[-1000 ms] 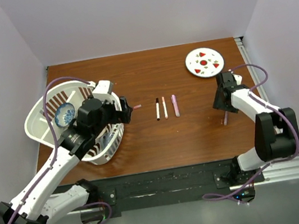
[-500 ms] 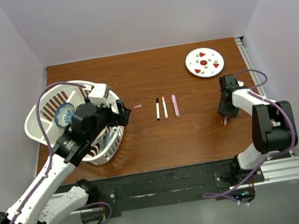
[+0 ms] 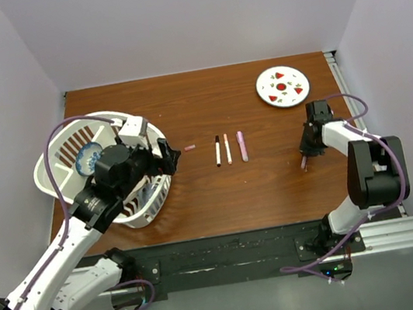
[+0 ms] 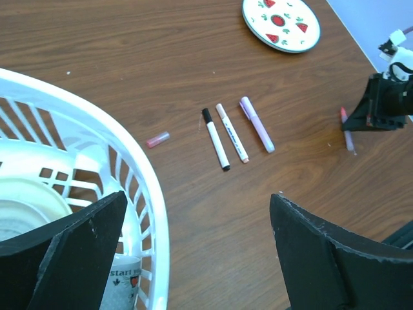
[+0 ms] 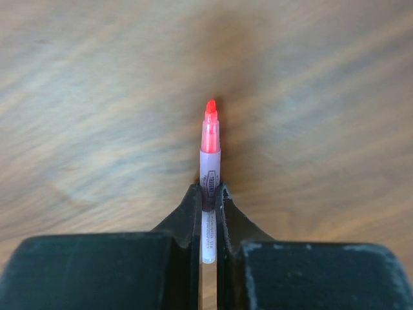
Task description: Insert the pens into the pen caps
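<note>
Where pale walls (image 3: 192,15) enclose it — wooden table (image 3: 274,183) | three pens (image 3: 228,149) mid-table

Brown wooden table (image 3: 220,192); plain pale lilac walls (image 3: 192,15) on three sides
</note>
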Controlling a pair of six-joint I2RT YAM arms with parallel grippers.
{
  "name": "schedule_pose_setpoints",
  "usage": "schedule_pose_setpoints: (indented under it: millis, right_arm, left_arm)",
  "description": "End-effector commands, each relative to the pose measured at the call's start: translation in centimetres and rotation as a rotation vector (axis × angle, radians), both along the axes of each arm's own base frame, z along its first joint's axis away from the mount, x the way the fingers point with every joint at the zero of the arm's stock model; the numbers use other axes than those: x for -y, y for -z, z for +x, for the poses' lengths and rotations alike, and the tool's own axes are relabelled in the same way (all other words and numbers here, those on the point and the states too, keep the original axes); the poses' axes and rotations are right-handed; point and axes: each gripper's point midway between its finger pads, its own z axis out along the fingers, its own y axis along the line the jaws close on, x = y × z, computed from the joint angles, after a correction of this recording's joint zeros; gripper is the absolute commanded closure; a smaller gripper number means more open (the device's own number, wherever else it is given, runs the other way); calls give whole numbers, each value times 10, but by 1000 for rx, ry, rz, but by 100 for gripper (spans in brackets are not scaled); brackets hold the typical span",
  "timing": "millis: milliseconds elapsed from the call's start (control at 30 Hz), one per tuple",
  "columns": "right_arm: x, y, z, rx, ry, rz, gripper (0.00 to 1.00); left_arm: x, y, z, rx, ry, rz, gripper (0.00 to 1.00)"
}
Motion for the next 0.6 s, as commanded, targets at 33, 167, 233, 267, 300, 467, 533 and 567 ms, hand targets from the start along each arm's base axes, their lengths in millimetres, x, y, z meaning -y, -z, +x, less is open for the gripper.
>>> schedule_pose_setpoints:
  millis: [33,167,233,267,300,467,533,567]
  right_arm:
    - [-72,-18,14,147,-200,181,100]
    - [-140,-58,6,308,-406,247,100]
    - [-170,-92,5,447,-479,313,100]
    - [-195,-95,-12,459,-553,371,100]
    - [-206,-103,-18,491,-582,408,100]
    - [-261,-166,-53,709,-718,608,100]
    - [-276,-182,-65,743,-756,671,100]
    - [-278,-191,-69,767,-766,689,100]
  left_arm:
    - [25,-30,2,2,80,-91,4]
    - [46,-32,1,-61,147,-148,5]
    - [59,-34,2,-77,188,-179,7]
    - [64,-37,3,-80,202,-209,9]
    - [68,-33,6,-95,202,-215,10]
    - [90,-34,10,-80,282,-283,16]
    - [101,-24,10,-93,330,-295,20]
    - [107,-26,9,-88,366,-318,22]
